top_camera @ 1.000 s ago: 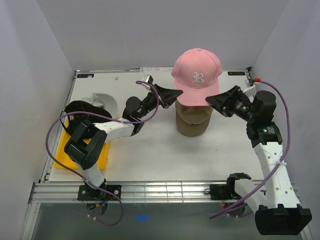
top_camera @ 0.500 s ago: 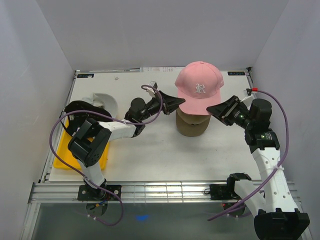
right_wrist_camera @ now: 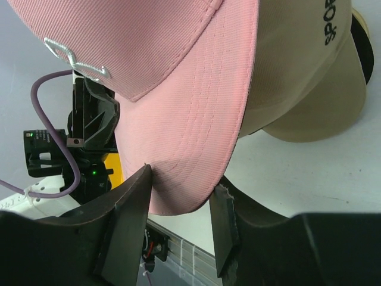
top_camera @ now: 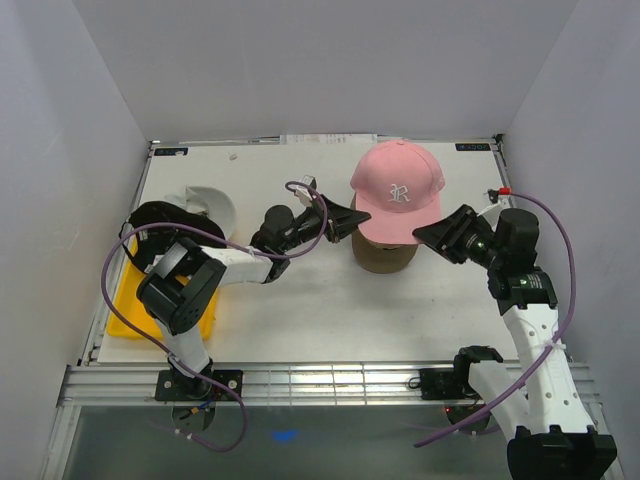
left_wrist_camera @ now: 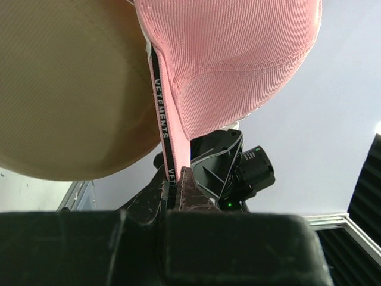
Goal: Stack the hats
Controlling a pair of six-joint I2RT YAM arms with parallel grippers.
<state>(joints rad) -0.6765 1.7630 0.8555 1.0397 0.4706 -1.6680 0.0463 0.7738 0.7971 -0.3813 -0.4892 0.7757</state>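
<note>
A pink hat [top_camera: 398, 188] with a white monogram sits on top of a tan hat [top_camera: 385, 257] at the middle right of the table. My left gripper [top_camera: 350, 217] is shut on the pink hat's lower left edge; in the left wrist view its jaws [left_wrist_camera: 174, 176] pinch the black lettered band below the pink fabric [left_wrist_camera: 238, 65], with the tan hat [left_wrist_camera: 71, 89] beside it. My right gripper [top_camera: 441, 231] holds the pink brim; in the right wrist view its fingers [right_wrist_camera: 181, 196] press both sides of the brim [right_wrist_camera: 184, 137], with the tan hat [right_wrist_camera: 297, 77] behind.
A black hat [top_camera: 158, 222] and a white hat [top_camera: 212, 205] lie at the left, by a yellow tray [top_camera: 125, 305]. Purple cables loop from both arms. Grey walls close in the table on three sides.
Both grippers have lowered the pink hat toward me and down onto the tan hat, which now shows less beneath it.
</note>
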